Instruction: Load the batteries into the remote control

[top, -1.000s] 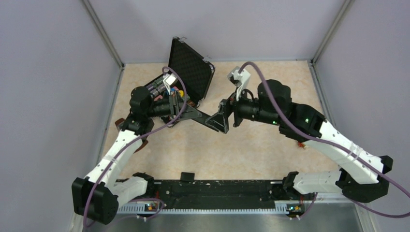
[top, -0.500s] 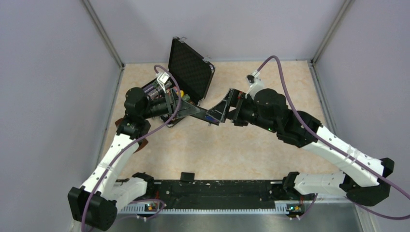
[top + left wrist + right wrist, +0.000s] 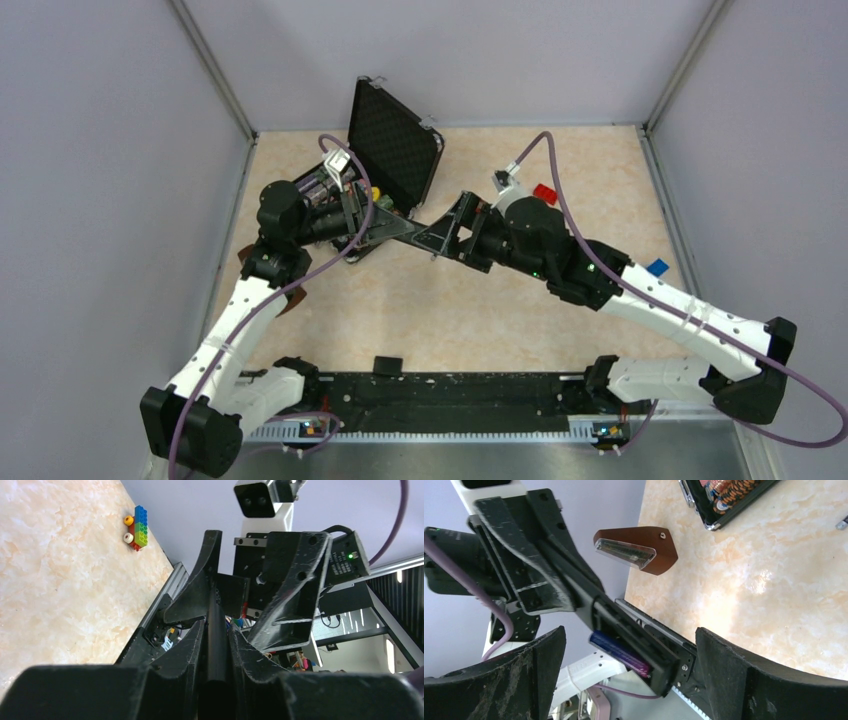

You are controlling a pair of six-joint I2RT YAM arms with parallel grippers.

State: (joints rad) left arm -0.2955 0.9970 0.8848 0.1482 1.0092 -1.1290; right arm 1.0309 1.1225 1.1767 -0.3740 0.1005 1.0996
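My left gripper [image 3: 385,226] is shut on the remote control [image 3: 420,238], a slim black bar held above the table and pointing right. In the left wrist view the remote [image 3: 218,630] runs between the closed fingers [image 3: 190,650]. In the right wrist view the remote [image 3: 619,615] shows its open back recess with one purple battery [image 3: 620,653] lying in it. My right gripper [image 3: 631,680] is open, its jaws wide on either side of the remote's free end and not touching it; it also shows in the top view [image 3: 452,232]. The other battery lies on the table, partly in view.
An open black foam-lined case [image 3: 392,140] with poker chips [image 3: 724,495] stands behind the left gripper. A red brick [image 3: 544,192] and a blue brick [image 3: 657,267] lie at right. A brown wedge-shaped piece [image 3: 639,550] lies at left. A small black cover piece [image 3: 386,364] lies at the front.
My right arm has swung and turned, bringing its open gripper down around the remote's free end. The left gripper shifted slightly, then held still with the remote.
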